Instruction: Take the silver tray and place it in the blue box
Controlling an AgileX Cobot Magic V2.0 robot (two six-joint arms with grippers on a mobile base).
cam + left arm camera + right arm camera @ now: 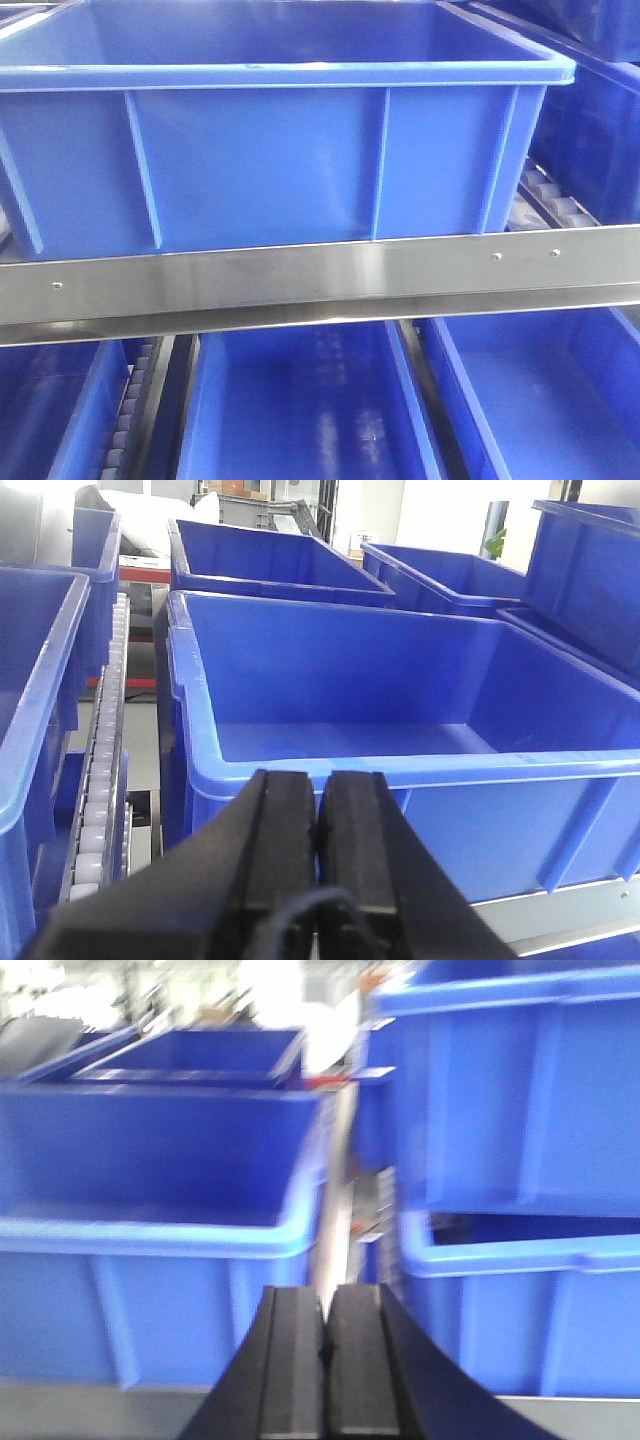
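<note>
- Two black grippers face us, each with flat matte pads pressed together and nothing between them: the left gripper (318, 825) before the blue box (400, 780), the right gripper (325, 1335) in a blurred view.
- We see the blue box (270, 150) as glossy ribbed plastic with a flanged rim, sitting at the rack's front edge behind a brushed steel rail (320, 275).
- We find no silver tray in any view.
- More blue crates (300, 410) sit on the level below.
</note>
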